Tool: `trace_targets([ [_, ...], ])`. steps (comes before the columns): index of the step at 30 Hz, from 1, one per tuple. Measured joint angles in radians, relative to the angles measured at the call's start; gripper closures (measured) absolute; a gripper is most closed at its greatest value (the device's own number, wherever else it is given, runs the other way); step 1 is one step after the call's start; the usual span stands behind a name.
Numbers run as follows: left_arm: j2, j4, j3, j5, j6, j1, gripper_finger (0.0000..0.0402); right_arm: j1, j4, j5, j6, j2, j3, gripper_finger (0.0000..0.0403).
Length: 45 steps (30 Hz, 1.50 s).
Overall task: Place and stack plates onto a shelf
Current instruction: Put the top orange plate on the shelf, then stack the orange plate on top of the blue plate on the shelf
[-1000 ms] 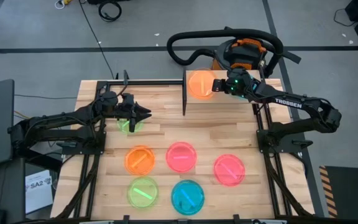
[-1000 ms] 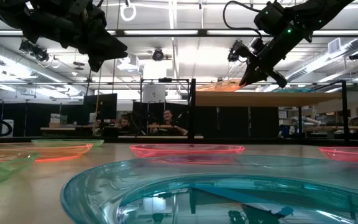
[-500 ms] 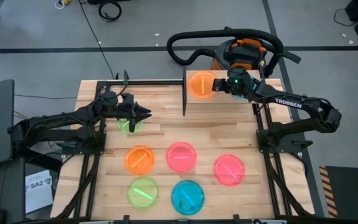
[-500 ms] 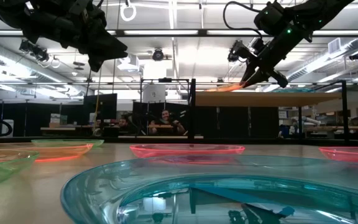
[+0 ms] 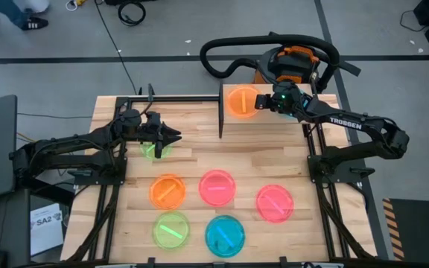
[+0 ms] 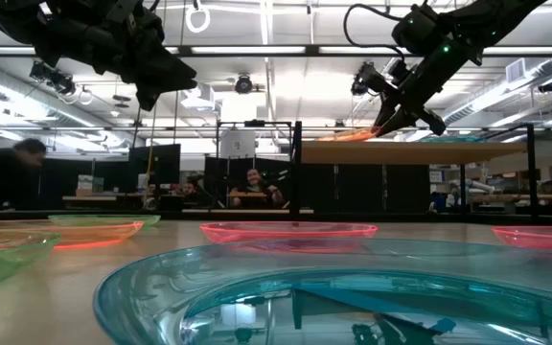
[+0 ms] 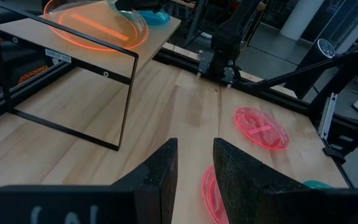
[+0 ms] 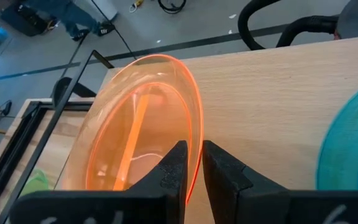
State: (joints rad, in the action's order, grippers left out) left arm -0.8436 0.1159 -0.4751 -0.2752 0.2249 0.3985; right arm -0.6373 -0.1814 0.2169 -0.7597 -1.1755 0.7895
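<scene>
Overall: the large light-wood tabletop (image 5: 192,160) carries six loose plates, with two more up on the shelf.
Left gripper (image 5: 174,135): hangs above the table's left side, over a round translucent green plastic plate (image 5: 152,150); its fingers (image 7: 160,171) stand apart with nothing between them.
Tabletop plates, left to right: a second green plate (image 5: 171,229) at the near left, an orange plate (image 5: 167,191) behind it, a pink plate (image 5: 217,187) in the middle, a teal plate (image 5: 224,235) in front of that, and another pink plate (image 5: 275,203) to the right.
Shelf (image 5: 304,115): a small rectangular light-wood board on thin black posts at the table's far right; it holds an orange translucent plate with a lighter centre stripe (image 8: 142,143) on its left half and a teal plate (image 8: 353,146) on its right half.
Right gripper (image 8: 191,165): at the orange shelf plate's edge, the fingers (image 8: 173,165) either side of the rim, barely parted.
Change: a second ago the right fingers were pinched tighter; they have loosened since, and the plate has settled lower onto the board. The left arm has not moved.
</scene>
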Motion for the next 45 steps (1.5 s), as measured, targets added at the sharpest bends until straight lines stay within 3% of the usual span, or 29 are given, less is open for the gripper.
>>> trace_targets([
  [8, 0.0, 0.0, 0.0, 0.0, 0.0, 0.0, 0.0292, -0.001, -0.002, -0.001, 0.003, 0.0, 0.0, 0.0338],
  [19, 0.0, 0.0, 0.0, 0.0, 0.0, 0.0, 0.0292, -0.001, -0.002, -0.001, 0.003, 0.0, 0.0, 0.0286],
  [29, 0.0, 0.0, 0.0, 0.0, 0.0, 0.0, 0.0292, -0.002, 0.008, -0.01, 0.048, 0.0, 0.0, 0.0286],
  [45, 0.0, 0.0, 0.0, 0.0, -0.001, 0.0, 0.0292, 0.018, 0.106, -0.302, 0.09, 0.139, 0.0, 0.0286],
])
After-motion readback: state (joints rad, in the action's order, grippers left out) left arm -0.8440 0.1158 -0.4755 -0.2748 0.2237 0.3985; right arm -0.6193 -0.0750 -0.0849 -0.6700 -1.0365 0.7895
